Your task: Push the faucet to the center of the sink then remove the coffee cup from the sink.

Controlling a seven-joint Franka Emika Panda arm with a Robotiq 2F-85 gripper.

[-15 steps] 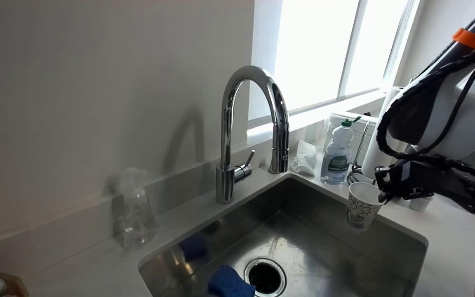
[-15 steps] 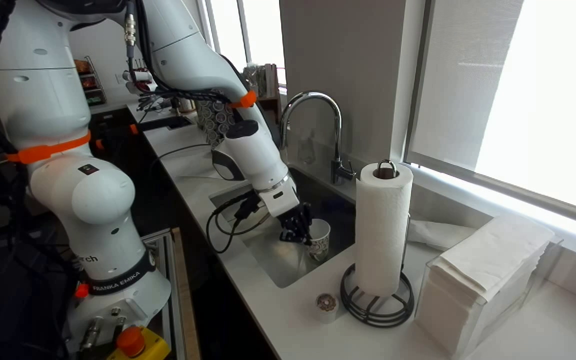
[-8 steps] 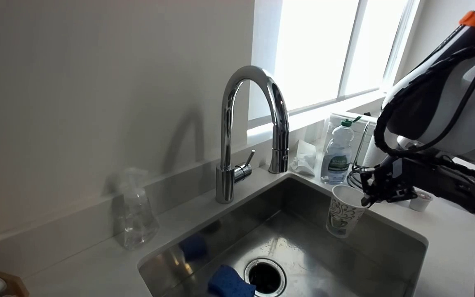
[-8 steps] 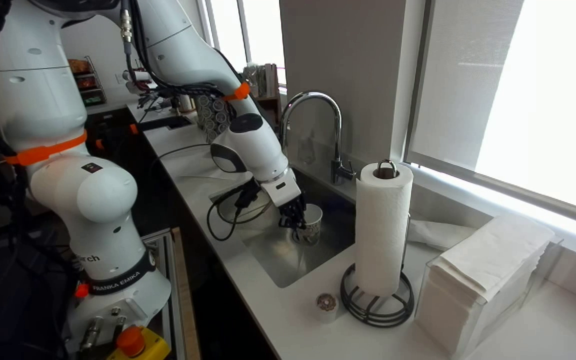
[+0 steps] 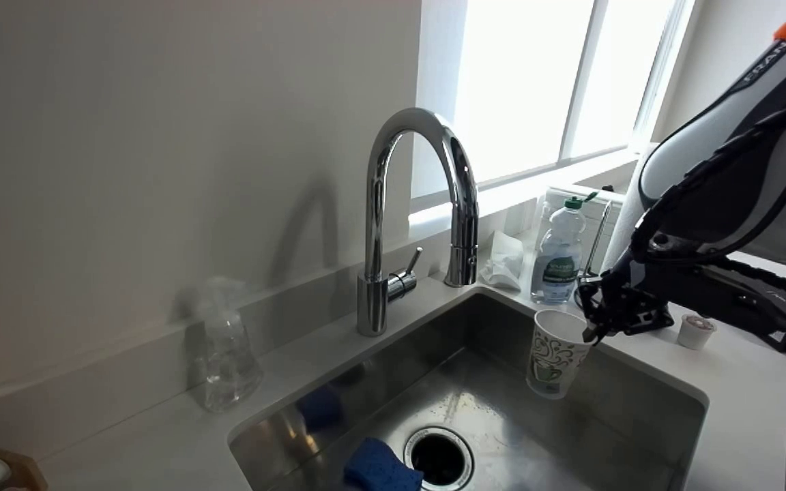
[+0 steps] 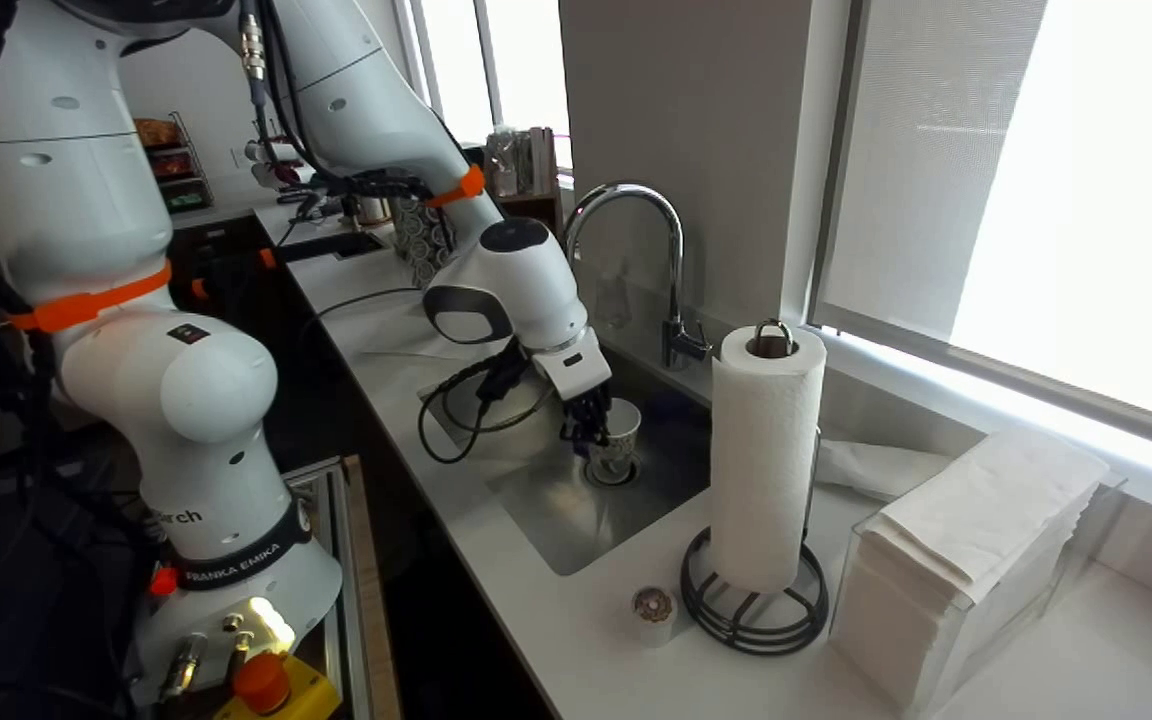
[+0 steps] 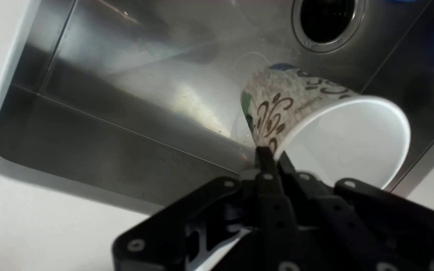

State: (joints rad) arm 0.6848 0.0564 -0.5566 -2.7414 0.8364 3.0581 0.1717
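The coffee cup, white paper with a brown swirl print, shows in both exterior views and in the wrist view. My gripper is shut on its rim, one finger inside and one outside; it also shows in both exterior views. The cup hangs slightly tilted over the steel sink, apparently above its floor. The chrome faucet stands behind the sink, its spout arching out above; it also shows in an exterior view. The gripper is apart from the faucet.
A blue sponge lies beside the drain. A clear spray bottle, a dish soap bottle, a coffee pod and a paper-towel roll stand on the counter around the sink. A napkin holder stands beside the roll.
My gripper has carried the cup toward the drain: leftward in an exterior view, and up and slightly left, away from the camera, in the opposite one. The faucet has not moved.
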